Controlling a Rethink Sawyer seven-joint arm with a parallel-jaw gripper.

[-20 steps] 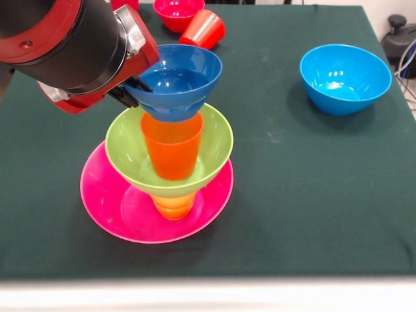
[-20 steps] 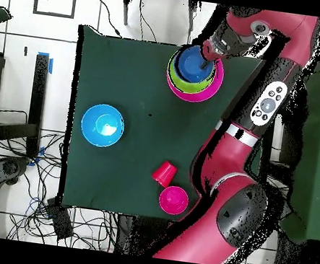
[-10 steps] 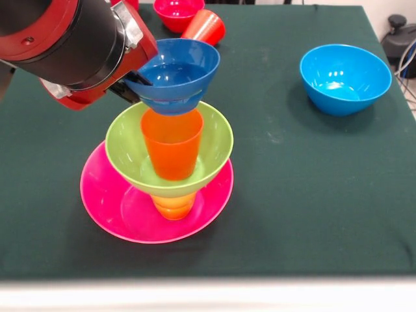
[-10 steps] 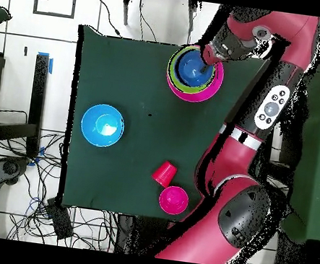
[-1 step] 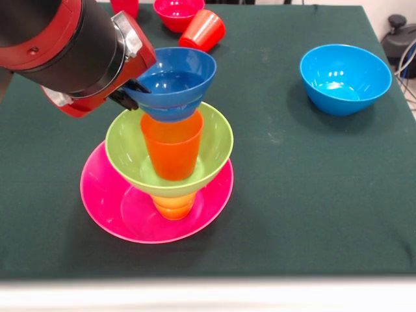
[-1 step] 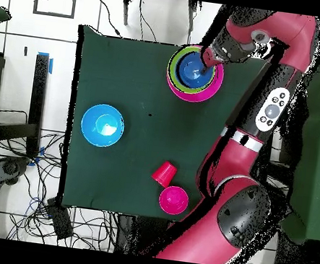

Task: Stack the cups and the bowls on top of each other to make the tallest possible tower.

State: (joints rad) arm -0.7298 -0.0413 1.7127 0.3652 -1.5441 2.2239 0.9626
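Tower: we see a stack near the front of the desk (image 5: 312, 214), built upward from a wide pink bowl (image 5: 117, 208), a yellow cup (image 5: 174, 207), a green bowl (image 5: 214, 140) and an orange cup (image 5: 170, 149), with a dark blue bowl (image 5: 175, 81) held above it.
Top bowl: we see the dark blue bowl held just above the orange cup's rim, tilted slightly, its open side up.
Gripper: the gripper (image 5: 133, 90) comes in from the left of the front view, at the dark blue bowl's rim; a dark fingertip (image 5: 139, 85) lies against the rim's outer edge.
Jaws: they are clenched on the bowl's rim.
Light blue bowl: we find the light blue bowl (image 5: 344, 78) alone, upright, well apart from the tower.
Far side: we see a small red bowl (image 5: 177, 12) and a red cup (image 5: 203, 29) lying on its side just beside it; another red cup (image 5: 125, 6) shows at the top edge.
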